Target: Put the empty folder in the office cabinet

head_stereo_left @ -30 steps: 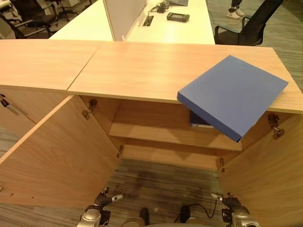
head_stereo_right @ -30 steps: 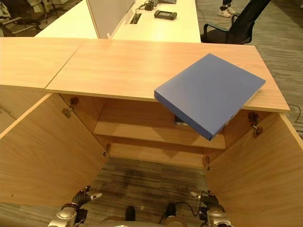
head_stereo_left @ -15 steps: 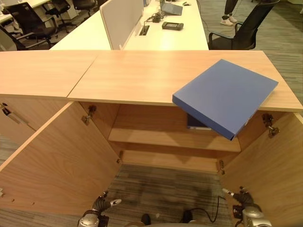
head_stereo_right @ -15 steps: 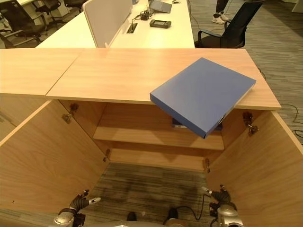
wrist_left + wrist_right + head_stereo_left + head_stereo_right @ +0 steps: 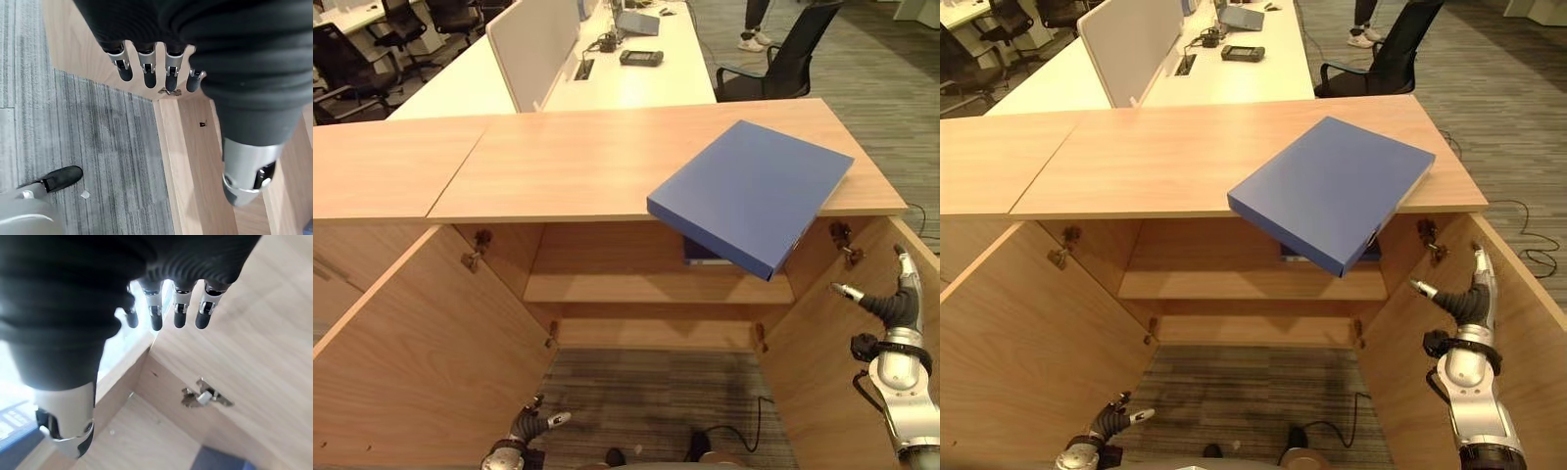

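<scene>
While my left hand [image 5: 530,427] hangs low over the grey carpet [image 5: 646,387], as it did a second ago, my right hand [image 5: 1464,299] has risen from near the floor to the inner face of the cabinet's right door [image 5: 1489,323], level with the shelf. Its fingers [image 5: 178,316] are straight and relaxed, holding nothing; beyond them sits a metal hinge [image 5: 204,396]. My left fingers [image 5: 145,68] are likewise loose and empty.

One blue folder [image 5: 749,191] lies flat on the wooden top [image 5: 568,162] of the office cabinet [image 5: 656,284], at its right front edge, turned at an angle with one corner jutting out past the edge over the open cupboard. It has not moved. A second blue item [image 5: 700,253], partly hidden under that overhang, lies flat on the shelf inside, toward its right end.

Two cabinet doors stand open, the left door [image 5: 421,352] swung wide. Behind the cabinet, one white desk [image 5: 607,78] carries a divider panel [image 5: 533,44] and small devices; one black chair [image 5: 783,64] is beside it, and a person's shoes [image 5: 749,41] show at the far edge.
</scene>
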Robot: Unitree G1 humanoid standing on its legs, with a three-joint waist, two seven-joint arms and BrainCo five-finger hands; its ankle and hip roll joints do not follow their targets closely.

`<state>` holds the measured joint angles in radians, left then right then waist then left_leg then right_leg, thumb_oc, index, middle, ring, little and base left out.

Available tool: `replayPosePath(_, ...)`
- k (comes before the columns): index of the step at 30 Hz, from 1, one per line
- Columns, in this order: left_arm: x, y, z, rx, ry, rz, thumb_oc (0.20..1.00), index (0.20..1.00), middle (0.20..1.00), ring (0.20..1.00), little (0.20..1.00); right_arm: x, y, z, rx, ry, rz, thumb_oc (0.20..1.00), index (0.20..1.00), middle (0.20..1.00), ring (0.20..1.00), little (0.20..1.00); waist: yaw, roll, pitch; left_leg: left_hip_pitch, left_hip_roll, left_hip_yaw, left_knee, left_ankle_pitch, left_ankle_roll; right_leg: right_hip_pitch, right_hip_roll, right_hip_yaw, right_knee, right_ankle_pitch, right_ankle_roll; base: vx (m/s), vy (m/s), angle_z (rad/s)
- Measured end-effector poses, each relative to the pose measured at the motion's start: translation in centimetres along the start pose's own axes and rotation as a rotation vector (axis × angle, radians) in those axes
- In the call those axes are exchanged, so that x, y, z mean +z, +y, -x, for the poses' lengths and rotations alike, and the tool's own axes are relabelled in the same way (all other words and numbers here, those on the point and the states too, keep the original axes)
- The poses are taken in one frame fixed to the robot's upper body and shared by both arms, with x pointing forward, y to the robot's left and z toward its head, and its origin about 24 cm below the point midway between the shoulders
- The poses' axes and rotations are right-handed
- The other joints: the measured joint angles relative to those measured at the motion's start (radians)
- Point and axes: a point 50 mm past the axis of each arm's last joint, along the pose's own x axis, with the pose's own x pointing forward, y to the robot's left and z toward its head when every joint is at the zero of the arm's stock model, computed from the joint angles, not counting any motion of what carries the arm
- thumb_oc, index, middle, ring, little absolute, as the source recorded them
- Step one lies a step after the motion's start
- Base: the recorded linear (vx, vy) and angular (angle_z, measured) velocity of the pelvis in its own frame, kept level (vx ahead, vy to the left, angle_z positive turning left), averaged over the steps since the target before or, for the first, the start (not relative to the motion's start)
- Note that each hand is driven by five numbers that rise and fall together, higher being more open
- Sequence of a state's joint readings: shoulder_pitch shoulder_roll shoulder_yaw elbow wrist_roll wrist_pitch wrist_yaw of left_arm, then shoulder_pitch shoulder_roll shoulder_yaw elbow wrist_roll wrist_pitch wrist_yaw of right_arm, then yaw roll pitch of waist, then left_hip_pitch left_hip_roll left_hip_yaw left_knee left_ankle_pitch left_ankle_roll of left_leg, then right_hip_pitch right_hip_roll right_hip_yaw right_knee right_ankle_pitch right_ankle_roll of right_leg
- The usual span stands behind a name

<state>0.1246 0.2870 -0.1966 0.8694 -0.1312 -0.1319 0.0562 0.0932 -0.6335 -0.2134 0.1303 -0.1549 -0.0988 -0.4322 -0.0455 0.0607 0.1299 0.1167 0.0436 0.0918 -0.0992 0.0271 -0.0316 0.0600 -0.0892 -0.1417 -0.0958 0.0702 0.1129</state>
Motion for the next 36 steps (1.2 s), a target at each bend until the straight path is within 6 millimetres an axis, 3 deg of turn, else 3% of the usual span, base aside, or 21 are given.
replayPosePath(2,0.1,0.0,0.0,-0.001,-0.006,-0.001,1.0,1.0,1.0,1.0,1.0,1.9,-1.4,-0.8,-0.062,-0.119,0.074,1.0,1.0,1.0,1.0,1.0,-0.001,-0.001,0.004,0.001,0.0,0.003,0.0,0.0,0.001,-0.004,0.001,0.005,0.0,0.001,0.0,0.01,-0.007,-0.05)
replayPosePath(7,0.4,-0.1,-0.1,0.0,-0.015,-0.002,1.0,1.0,1.0,1.0,1.0,4.0,-3.1,-1.6,-0.18,-0.223,0.122,1.0,1.0,1.0,1.0,1.0,0.001,-0.004,0.002,0.001,0.002,0.004,0.0,0.0,0.0,-0.003,0.004,0.008,0.0,0.004,-0.005,0.04,-0.007,-0.01)
replayPosePath(13,0.5,0.0,0.0,0.004,-0.034,-0.016,1.0,1.0,1.0,1.0,1.0,7.0,-5.3,-2.8,-0.217,-0.459,0.453,1.0,1.0,1.0,1.0,1.0,0.002,-0.014,0.008,0.002,0.002,0.002,0.0,-0.002,0.0,0.004,0.004,0.005,0.0,0.004,-0.005,0.0,-0.003,0.01)
replayPosePath(24,0.9,0.9,0.3,0.025,-0.078,-0.032,1.0,1.0,1.0,1.0,1.0,9.3,-4.2,-3.8,-0.074,-0.701,0.81,1.0,1.0,1.0,1.0,1.0,0.002,-0.035,0.008,0.002,0.003,-0.015,0.0,-0.003,0.001,0.012,0.004,-0.01,0.0,0.002,-0.003,0.01,-0.005,0.04)
replayPosePath(36,1.5,1.0,0.3,0.04,-0.113,-0.034,1.0,1.0,1.0,1.0,1.0,10.4,-2.0,-3.6,0.044,-0.801,0.824,1.0,1.0,1.0,1.0,1.0,0.018,-0.038,0.005,-0.003,0.003,-0.037,0.001,0.0,-0.001,0.014,0.003,-0.032,0.0,0.002,-0.004,0.01,-0.005,0.04)
